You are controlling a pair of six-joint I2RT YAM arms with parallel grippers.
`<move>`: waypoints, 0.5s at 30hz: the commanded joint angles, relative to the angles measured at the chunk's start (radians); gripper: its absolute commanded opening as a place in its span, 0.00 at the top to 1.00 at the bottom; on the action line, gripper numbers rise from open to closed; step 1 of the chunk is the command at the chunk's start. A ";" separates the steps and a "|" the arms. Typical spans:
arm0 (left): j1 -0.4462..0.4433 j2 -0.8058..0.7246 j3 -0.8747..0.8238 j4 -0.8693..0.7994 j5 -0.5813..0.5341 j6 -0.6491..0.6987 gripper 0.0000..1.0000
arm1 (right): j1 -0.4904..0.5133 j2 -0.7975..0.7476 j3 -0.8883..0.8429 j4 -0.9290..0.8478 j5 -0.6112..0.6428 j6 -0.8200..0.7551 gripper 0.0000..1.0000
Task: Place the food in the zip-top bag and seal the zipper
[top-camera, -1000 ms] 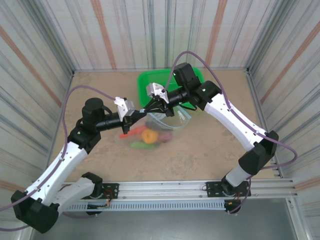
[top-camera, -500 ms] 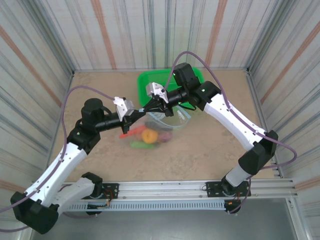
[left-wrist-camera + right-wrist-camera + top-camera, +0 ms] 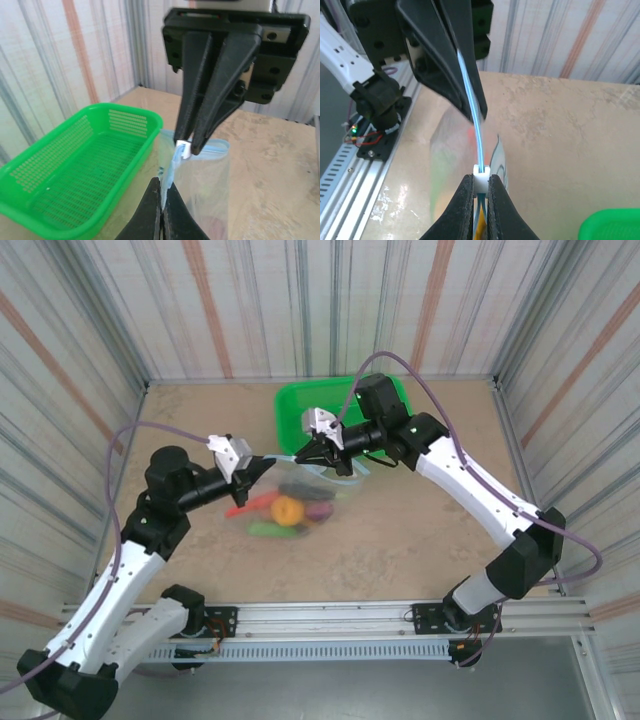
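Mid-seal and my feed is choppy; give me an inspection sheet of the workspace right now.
Surface: tan table, no spills seen.
Job's things: zip-top bag held up by its top edge between both grippers; food inside it; zipper stretched taut.
Clutter: green basket beyond the bag, nothing seen in it.
Grippers: left gripper, jaws shut on the zipper's end; right gripper, jaws shut on its white slider.
Cables: purple cables arc over both arms, off the bag.
Surroundings: striped panel walls; metal rail at the near edge.

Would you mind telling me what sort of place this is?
Probably a robot lab test cell: striped panel walls enclosing a table, left arm and right arm on an aluminium rail, toy food.
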 commanded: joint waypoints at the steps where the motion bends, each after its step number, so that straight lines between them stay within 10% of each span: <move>1: 0.021 -0.062 -0.004 0.063 -0.142 -0.020 1.00 | -0.042 -0.052 -0.051 -0.041 0.092 0.026 1.00; 15: 0.021 -0.202 0.024 0.000 -0.433 -0.032 1.00 | -0.077 -0.183 -0.356 0.088 0.366 0.114 1.00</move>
